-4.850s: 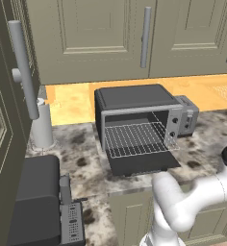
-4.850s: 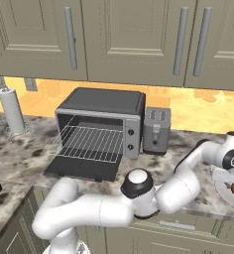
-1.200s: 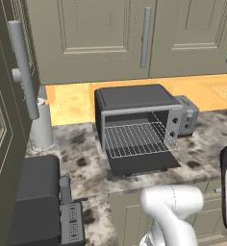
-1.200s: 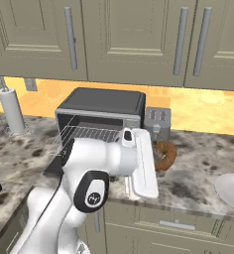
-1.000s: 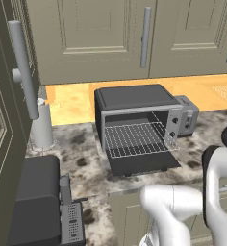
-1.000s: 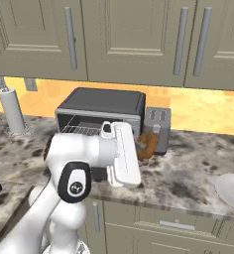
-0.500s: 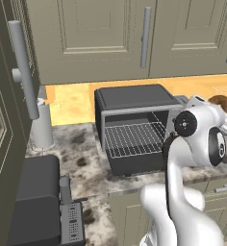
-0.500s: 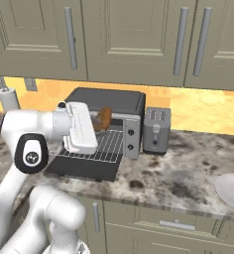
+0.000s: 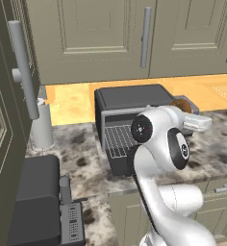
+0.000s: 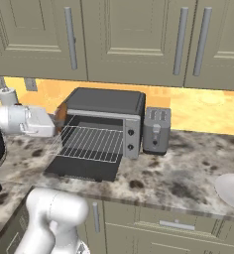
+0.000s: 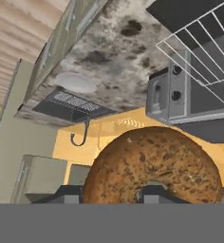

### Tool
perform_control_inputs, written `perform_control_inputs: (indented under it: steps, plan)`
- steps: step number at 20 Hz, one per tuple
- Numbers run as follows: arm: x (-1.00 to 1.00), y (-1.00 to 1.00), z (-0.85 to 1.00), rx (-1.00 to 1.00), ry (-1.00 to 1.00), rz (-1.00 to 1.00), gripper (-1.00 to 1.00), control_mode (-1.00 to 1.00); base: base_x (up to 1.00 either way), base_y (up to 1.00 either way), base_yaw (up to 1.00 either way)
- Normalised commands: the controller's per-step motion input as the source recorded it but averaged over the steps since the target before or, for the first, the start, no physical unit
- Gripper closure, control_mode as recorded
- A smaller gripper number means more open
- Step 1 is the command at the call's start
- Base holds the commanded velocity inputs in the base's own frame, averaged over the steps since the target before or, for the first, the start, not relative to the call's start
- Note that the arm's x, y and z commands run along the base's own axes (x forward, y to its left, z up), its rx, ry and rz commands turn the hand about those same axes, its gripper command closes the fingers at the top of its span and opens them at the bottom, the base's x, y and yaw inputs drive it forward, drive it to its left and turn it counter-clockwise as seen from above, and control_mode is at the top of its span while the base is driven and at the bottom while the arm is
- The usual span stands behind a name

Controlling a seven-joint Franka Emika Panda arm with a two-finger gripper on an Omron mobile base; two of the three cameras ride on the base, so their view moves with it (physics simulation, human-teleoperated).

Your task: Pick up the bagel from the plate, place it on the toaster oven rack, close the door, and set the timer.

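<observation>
Since half a second ago the arm has swung further across the oven front, carrying the bagel along; bagel is now up in the air beside the toaster oven, off the counter, clamped in the gripper whose fingers sit against its lower edge in the hand view. In the left base view the bagel peeks out golden-brown behind the white hand, by the oven's right top corner. In the right base view it shows at the oven's left edge, just past the hand. Door lies folded down flat, toaster oven rack slid out over it, bare. Silver toaster stands just right of the oven, white plate sits far right on the counter, well apart from the oven
</observation>
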Motion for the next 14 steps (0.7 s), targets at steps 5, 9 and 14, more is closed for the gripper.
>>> perform_control_inputs:
  steps: [5,9,14]
  plan:
    - [0.01,0.6,-0.58,-0.16,0.3,0.14,1.0,-1.0,0.0,0.0,0.0]
    - [0.19,0.11,-0.27,-0.01,0.34,0.08,1.0,-1.0,0.0,0.0,0.0]
    - [0.34,0.0,-0.01,0.05,0.39,0.04,1.0,-1.0,0.0,0.0,0.0]
